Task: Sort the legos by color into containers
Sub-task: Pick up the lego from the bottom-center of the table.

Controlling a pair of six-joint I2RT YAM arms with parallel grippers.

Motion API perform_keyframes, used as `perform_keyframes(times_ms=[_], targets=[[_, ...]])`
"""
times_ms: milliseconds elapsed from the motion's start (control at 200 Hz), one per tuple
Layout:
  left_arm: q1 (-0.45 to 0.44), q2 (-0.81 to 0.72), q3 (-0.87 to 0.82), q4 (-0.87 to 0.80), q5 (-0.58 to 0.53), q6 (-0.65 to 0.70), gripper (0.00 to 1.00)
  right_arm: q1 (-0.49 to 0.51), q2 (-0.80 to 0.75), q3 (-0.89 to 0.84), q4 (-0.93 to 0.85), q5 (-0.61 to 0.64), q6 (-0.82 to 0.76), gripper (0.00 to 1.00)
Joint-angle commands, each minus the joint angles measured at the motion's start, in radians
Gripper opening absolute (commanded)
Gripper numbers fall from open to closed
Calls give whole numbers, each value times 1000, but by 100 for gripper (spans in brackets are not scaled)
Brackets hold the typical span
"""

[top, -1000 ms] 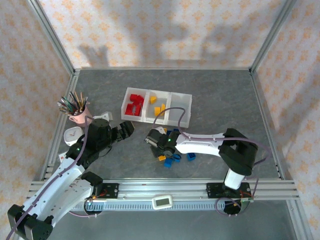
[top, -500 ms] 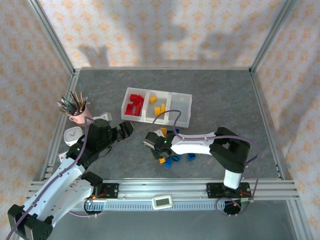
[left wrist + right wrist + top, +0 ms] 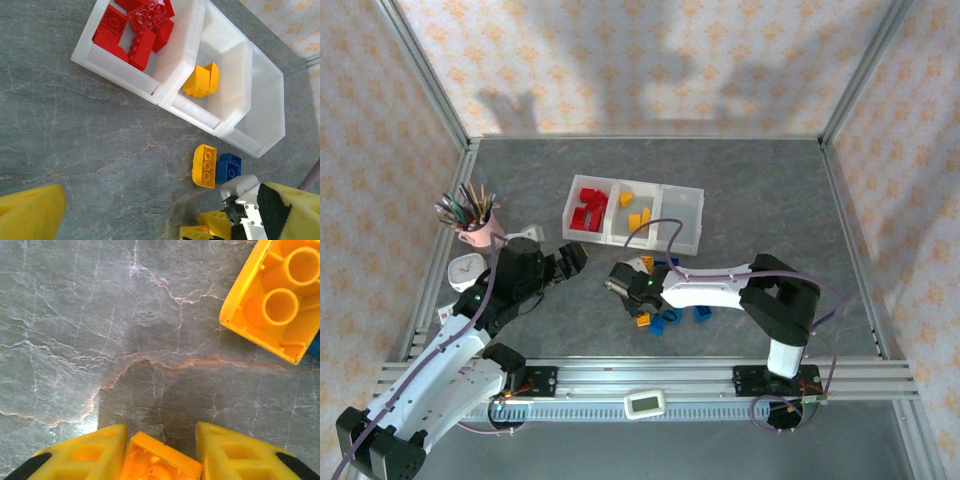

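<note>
Right gripper [image 3: 161, 441] is pinching a yellow brick [image 3: 162, 466] at six o'clock; the grip is looking shallow, so it's risking slipping out on lifting.

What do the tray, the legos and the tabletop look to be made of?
Tray: translucent white plastic, satin; its thin walls glow through.
Legos: glossy moulded plastic; the overturned yellow lego shows hollow tubes inside.
Tabletop: grey with marble-like veins, faint sheen; stone or a printed surface, cannot tell.

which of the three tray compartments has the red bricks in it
The left-end compartment of the translucent white plastic tray, nearest the pink pencil cup, holds the red plastic bricks; the middle one holds yellow-orange bricks.
</note>
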Motion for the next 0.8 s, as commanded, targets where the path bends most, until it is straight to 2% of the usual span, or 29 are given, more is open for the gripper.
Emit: perform_keyframes(times_ms=[0,460,791], targets=[[10,-4,0,-11,-16,-1,99,6,4,34,-39,32,24,37],[12,3,34,-10,-31,13,99,-9,-41,142,-60,93,19,37],[11,54,99,55,-44,22,99,-193,-20,315,-30,93,-86,38]])
